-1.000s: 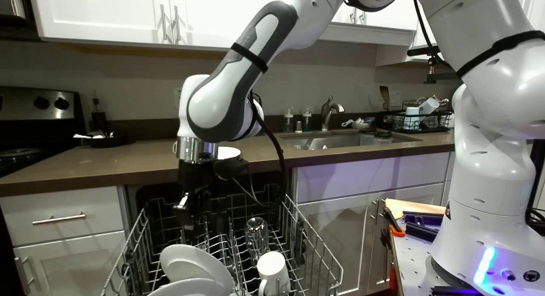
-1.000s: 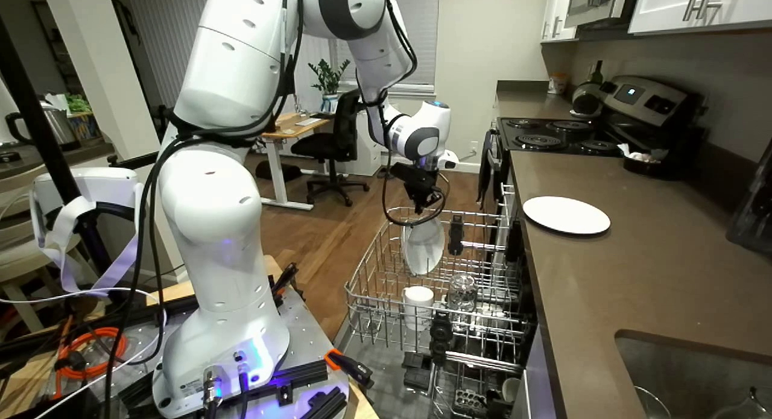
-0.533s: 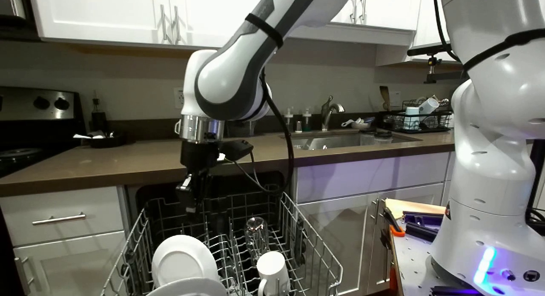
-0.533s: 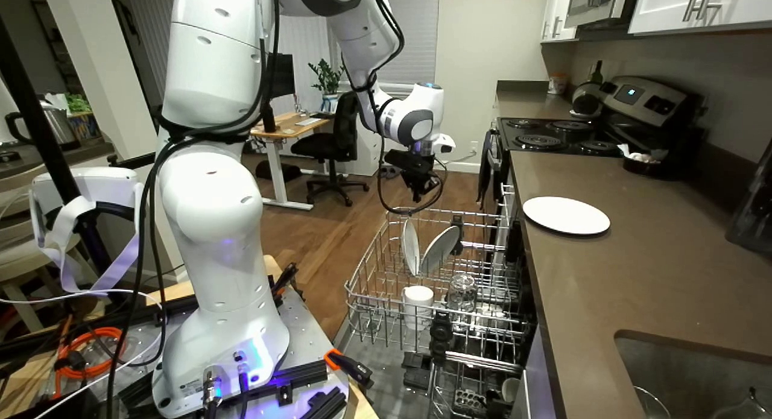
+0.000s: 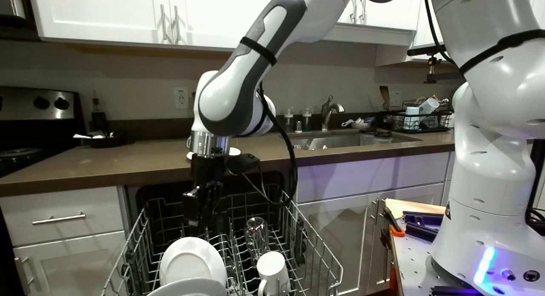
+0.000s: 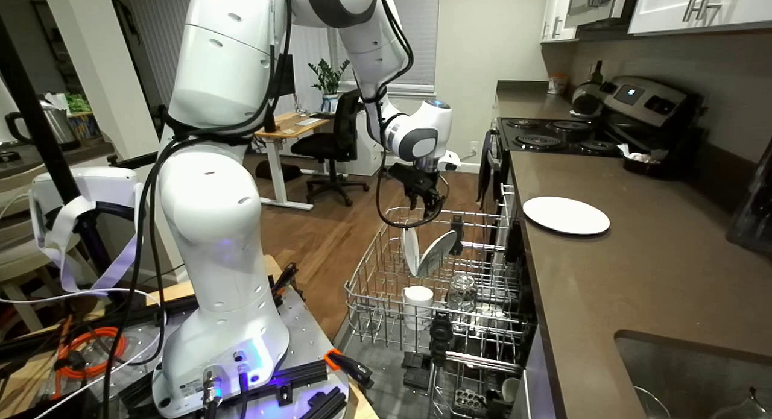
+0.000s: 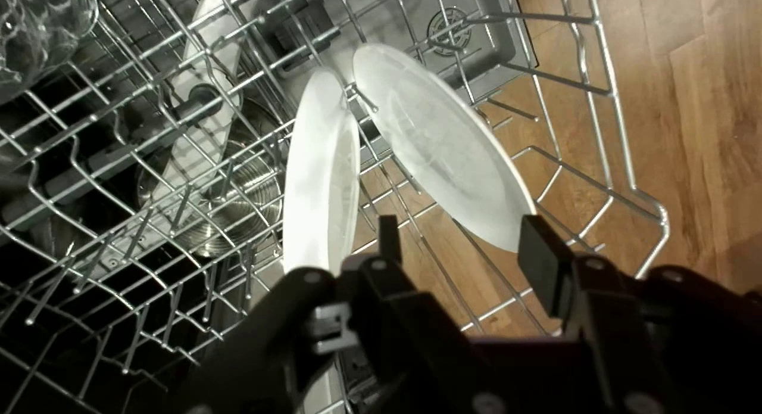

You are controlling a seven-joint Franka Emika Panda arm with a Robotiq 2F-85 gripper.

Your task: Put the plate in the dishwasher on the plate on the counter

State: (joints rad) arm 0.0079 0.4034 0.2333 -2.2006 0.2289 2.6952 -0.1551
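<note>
Two white plates lean apart in a V in the upper rack of the dishwasher. In the wrist view the left plate is seen nearly edge-on and the right plate shows more of its face. My gripper is open above them, bare floor and rack wires showing between its fingers. Its right fingertip overlaps the right plate's lower rim in that view; contact cannot be told. In an exterior view the gripper hangs just over the rear plate. Another white plate lies flat on the counter.
Wire rack sides stand up around the plates. A white mug and a clear glass share the rack. The counter edge runs alongside, with a sink in it and a stove further along. My arm's cable loops near the gripper.
From low at the plates the gripper rose, then came partly back down with its fingers now spread. The plates, close together a second ago, have tipped apart into a V.
</note>
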